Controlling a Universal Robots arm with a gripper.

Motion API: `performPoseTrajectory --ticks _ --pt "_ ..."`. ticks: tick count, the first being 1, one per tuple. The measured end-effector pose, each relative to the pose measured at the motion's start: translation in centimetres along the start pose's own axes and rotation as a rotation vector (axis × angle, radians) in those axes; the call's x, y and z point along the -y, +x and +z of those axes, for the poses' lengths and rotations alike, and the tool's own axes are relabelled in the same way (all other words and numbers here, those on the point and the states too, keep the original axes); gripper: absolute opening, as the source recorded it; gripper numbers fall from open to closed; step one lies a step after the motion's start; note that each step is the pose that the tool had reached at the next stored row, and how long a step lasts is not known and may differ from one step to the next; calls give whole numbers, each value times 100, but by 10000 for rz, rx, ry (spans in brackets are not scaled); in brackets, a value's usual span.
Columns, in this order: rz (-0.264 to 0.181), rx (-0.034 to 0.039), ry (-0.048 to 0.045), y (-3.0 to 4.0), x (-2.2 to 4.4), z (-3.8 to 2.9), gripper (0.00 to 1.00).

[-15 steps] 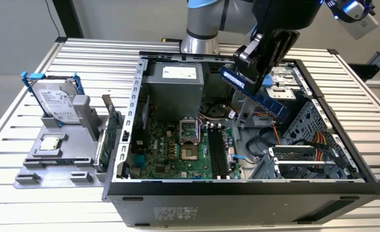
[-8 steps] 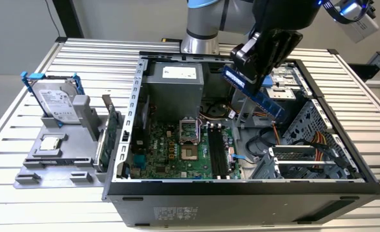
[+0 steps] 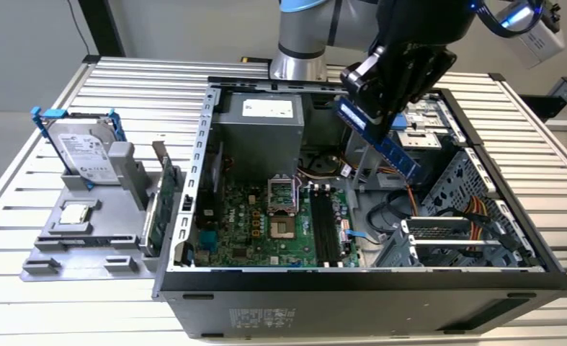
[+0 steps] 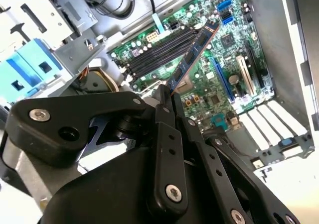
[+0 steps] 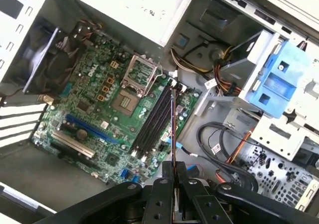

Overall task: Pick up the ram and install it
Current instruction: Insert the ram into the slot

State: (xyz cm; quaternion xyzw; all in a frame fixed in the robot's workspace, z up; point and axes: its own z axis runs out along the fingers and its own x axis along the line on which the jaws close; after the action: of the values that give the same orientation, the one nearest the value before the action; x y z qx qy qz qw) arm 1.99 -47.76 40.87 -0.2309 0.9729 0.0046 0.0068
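Black end effector (image 3: 374,108) clamped tight on blue ram (image 3: 380,138), up in the air over open computer case (image 3: 360,281), above green motherboard (image 3: 264,223).

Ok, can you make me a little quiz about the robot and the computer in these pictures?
1. True or false: the end effector is holding the ram.
2. Where is the ram? A) pushed into a slot B) in the air above the open computer case C) on the grey tray
3. Fill in: the hard drive stands on the ____ tray.

Key: 1 true; 2 B; 3 grey.
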Motion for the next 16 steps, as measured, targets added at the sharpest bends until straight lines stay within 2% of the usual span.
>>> performPoseTrajectory --ticks 11,16 --pt "1602 10 24 0 0 0 0" --pt "2199 13 33 0 0 0 0"
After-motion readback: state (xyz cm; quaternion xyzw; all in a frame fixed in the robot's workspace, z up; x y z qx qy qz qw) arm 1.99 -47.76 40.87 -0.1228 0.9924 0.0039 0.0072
